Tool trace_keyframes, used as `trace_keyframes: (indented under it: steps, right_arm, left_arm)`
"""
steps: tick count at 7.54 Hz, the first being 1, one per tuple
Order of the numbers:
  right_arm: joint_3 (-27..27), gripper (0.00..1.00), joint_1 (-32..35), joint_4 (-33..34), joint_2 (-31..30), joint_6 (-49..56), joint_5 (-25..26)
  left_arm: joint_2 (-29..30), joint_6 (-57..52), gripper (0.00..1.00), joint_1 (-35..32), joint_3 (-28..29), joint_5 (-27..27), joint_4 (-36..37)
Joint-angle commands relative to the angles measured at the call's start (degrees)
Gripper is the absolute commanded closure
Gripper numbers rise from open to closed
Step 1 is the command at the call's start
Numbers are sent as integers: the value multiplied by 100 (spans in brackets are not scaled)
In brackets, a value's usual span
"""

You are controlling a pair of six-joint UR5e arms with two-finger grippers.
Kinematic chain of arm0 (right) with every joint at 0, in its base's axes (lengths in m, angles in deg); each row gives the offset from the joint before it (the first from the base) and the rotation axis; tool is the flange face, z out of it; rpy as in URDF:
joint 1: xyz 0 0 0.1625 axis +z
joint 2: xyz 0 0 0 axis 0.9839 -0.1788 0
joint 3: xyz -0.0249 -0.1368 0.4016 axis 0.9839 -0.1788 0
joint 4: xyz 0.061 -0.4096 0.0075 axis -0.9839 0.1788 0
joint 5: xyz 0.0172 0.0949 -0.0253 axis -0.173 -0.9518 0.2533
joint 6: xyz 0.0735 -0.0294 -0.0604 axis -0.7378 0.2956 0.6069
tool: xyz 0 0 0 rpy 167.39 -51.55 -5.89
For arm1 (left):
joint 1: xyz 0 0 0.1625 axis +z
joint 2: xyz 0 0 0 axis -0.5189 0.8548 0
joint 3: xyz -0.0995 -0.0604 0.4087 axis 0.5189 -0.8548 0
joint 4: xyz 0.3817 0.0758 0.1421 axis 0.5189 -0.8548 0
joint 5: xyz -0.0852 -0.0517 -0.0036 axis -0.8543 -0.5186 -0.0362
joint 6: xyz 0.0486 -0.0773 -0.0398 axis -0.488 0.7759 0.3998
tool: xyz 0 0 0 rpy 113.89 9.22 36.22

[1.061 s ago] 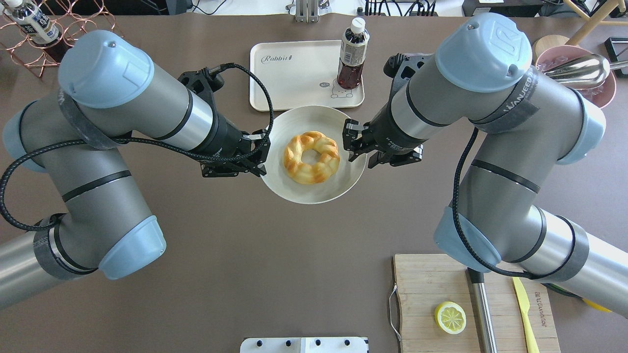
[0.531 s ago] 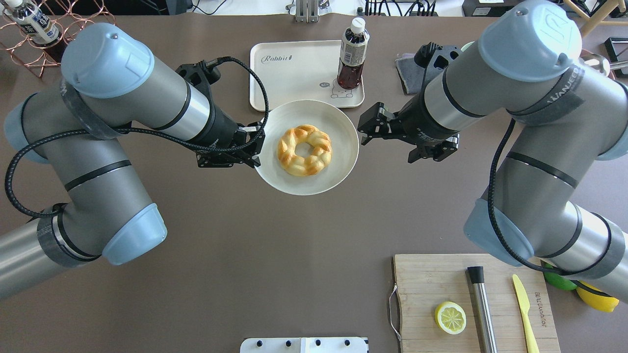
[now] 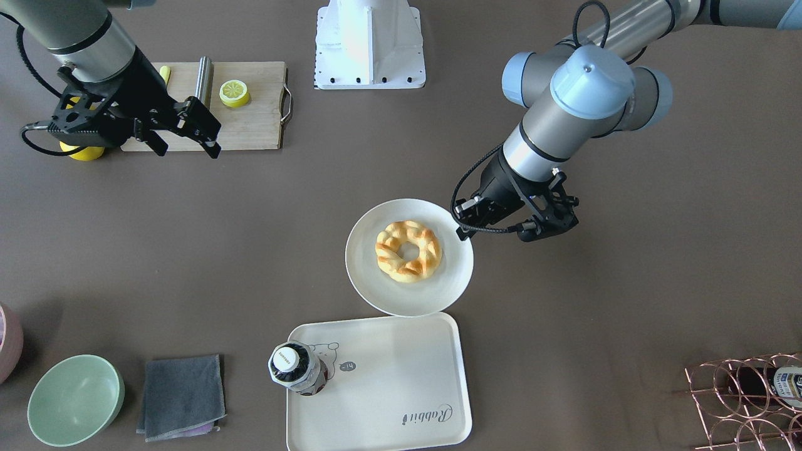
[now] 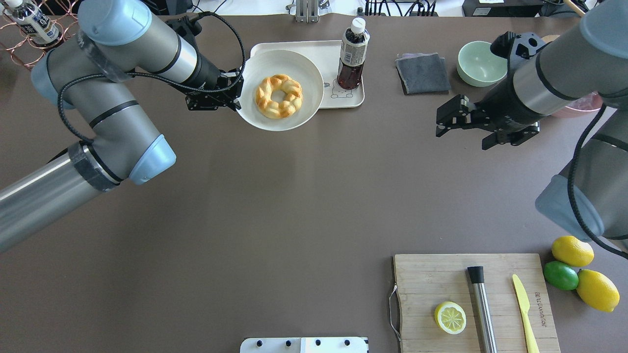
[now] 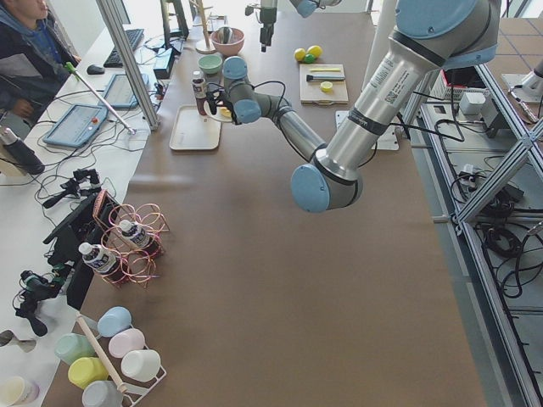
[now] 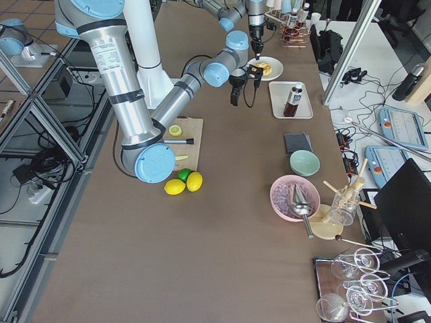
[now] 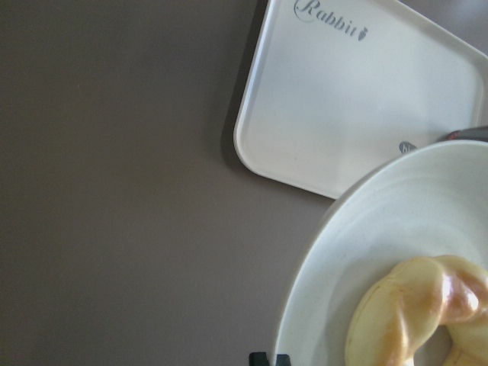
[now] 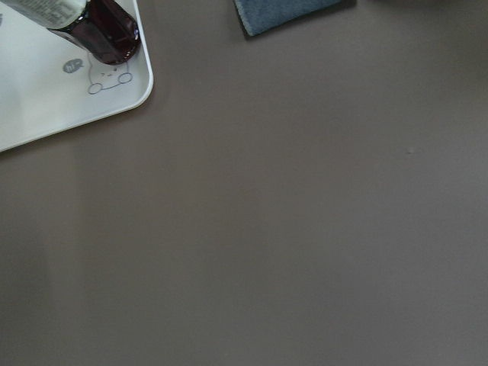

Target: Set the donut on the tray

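The braided golden donut (image 4: pixel 278 96) lies on a round off-white plate (image 4: pixel 255 117). My left gripper (image 4: pixel 238 95) is shut on the plate's left rim. In the overhead view the plate overlaps the left part of the cream "Rabbit" tray (image 4: pixel 346 98). I cannot tell whether it rests on the tray or hangs above it. The left wrist view shows the plate (image 7: pixel 381 229) and donut (image 7: pixel 419 313) over the tray's corner (image 7: pixel 343 114). In the front-facing view the plate (image 3: pixel 376 282) with the donut (image 3: pixel 408 250) sits at the tray's (image 3: pixel 388 376) edge. My right gripper (image 4: pixel 439 122) is open and empty, far to the right.
A dark drink bottle (image 4: pixel 352 59) stands on the tray's right part. A grey cloth (image 4: pixel 423 73) and a green bowl (image 4: pixel 481 63) lie right of the tray. A cutting board (image 4: pixel 422 294) with a lemon slice (image 4: pixel 450 317) is at the near right.
My left gripper has carried the plate and donut away from the robot and leftward, to the tray. My right gripper has left the plate's right rim and drawn back to the right.
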Motion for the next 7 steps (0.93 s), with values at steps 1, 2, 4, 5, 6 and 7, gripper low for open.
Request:
trace_keyframes:
  steps: [1,2,4,5,6,7]
  right_arm:
    - [-7,0,798,-39,-978,1867,-368]
    - [-7,0,1027,-39,-1321,2361,-404]
    - [-59,0,1518,-39,-2085,3817,-413]
    - [-68,0,1800,-31,-2367,4425,-422]
    - [-103,0,1959,-39,-2527,4709,-492]
    - [-147,0,2065,-31,-2659,4999,-510]
  left_arm:
    - [728,-14,100,-197,1865,438,-1067]
    - [1287,-14,100,-162,2777,598,-1376]
    - [1651,-196,100,-153,3714,722,-1774]
    - [1818,-294,100,-144,4135,888,-1922]
    - [1846,-312,100,-118,4322,899,-2115]
    - [1872,-312,100,-57,4333,899,-2126]
